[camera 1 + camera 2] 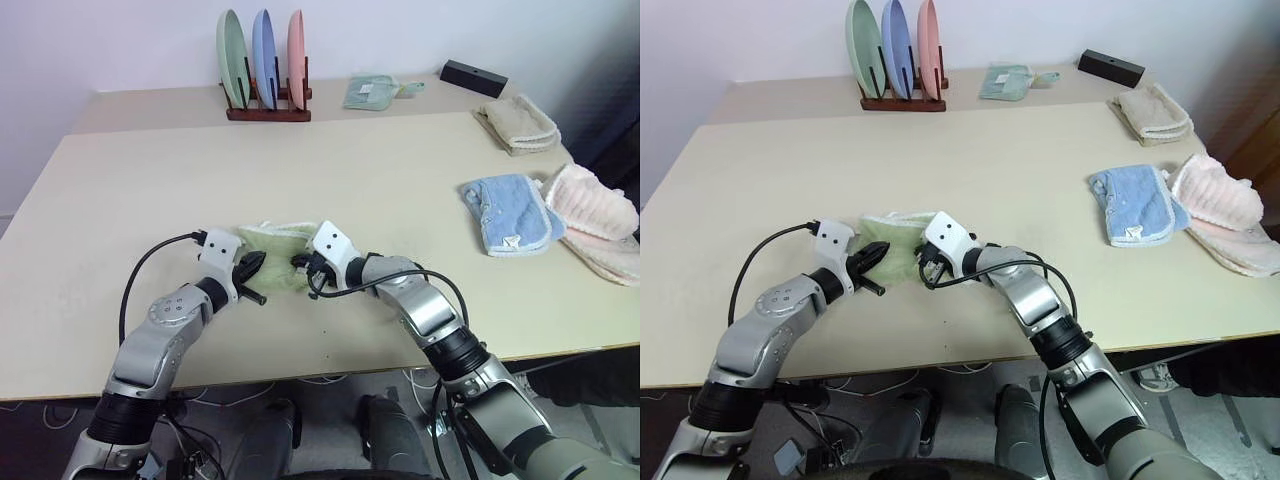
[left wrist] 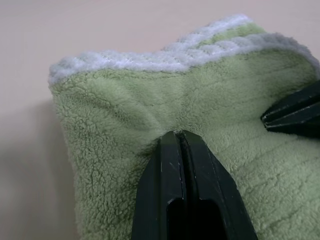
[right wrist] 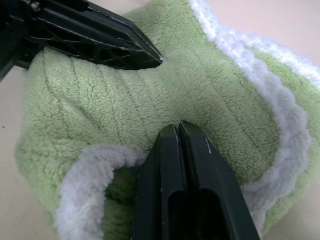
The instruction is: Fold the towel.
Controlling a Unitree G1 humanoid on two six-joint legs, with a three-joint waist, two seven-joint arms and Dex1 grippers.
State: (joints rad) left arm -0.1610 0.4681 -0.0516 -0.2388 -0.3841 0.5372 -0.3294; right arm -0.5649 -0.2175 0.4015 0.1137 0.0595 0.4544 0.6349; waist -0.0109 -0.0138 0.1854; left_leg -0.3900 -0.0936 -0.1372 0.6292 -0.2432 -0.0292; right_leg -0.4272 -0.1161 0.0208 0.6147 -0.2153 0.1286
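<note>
— Two tools on it? Where did the towel (image 1: 277, 240) lie?
— Well back from the surface (image 1: 400, 190)'s front edge, long axis along it. Left tool (image 1: 253, 266) and right tool (image 1: 302, 262) were pinched shut on its middle, close together.
— So the fold would run toward the far edge.

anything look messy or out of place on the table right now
Mainly the green towel: it sits bunched and rumpled well back from the table's near edge, white edging wavy rather than flat, with the left gripper and right gripper both shut on it. The other towels lie folded at the right.
</note>
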